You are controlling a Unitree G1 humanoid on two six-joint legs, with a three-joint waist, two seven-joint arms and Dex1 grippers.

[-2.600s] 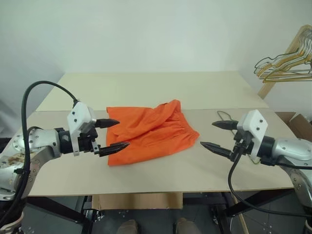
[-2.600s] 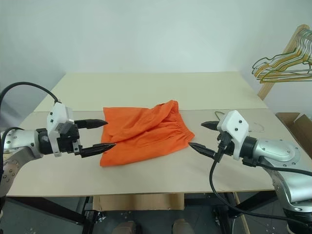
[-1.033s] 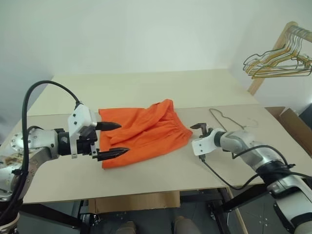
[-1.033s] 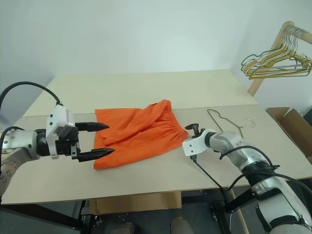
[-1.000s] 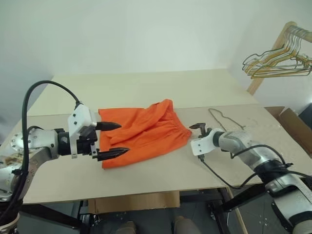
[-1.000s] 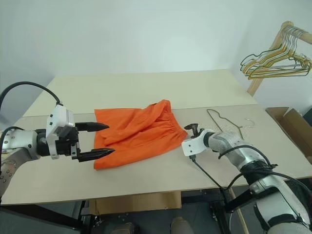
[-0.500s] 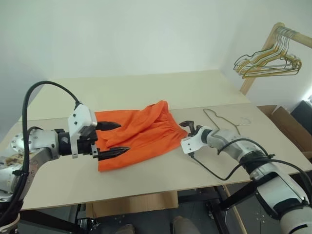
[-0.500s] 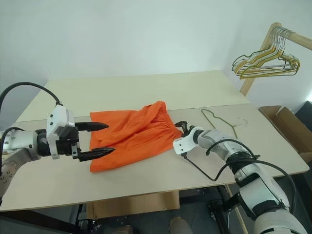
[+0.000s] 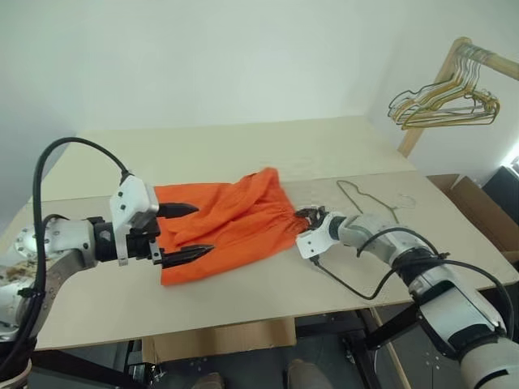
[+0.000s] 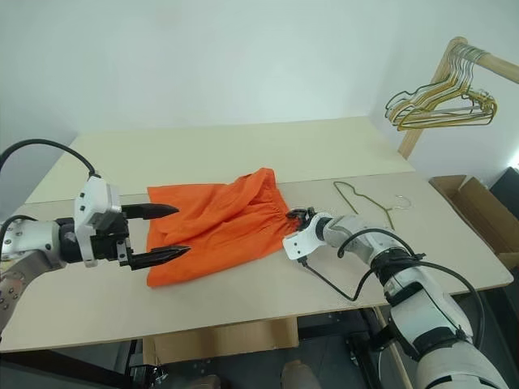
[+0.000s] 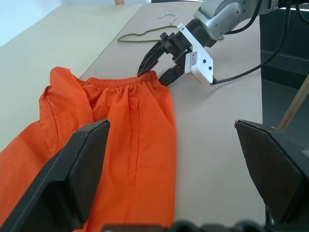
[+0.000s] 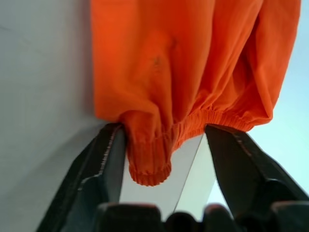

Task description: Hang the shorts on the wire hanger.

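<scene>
The orange shorts [image 9: 231, 212] lie flat on the table [image 9: 268, 150], waistband toward the right. My right gripper [image 9: 302, 217] is low at the waistband's near right corner. In the right wrist view its fingers [image 12: 104, 159] straddle that gathered corner [image 12: 149, 166], one touching the fabric and the other standing off it, so the gripper is open. My left gripper [image 9: 204, 228] hovers wide open over the left part of the shorts. The thin wire hanger [image 11: 143, 34] lies flat on the table just right of the right gripper.
A wooden rack with a bunch of gold and dark hangers [image 9: 444, 101] stands at the far right. A cardboard box [image 9: 469, 198] sits beyond the table's right edge. A black cable [image 9: 349, 285] trails from my right wrist over the table's front.
My right gripper has moved left onto the waistband corner and its fingers have drawn closer together. The left gripper has stayed still. The camera has turned slightly right.
</scene>
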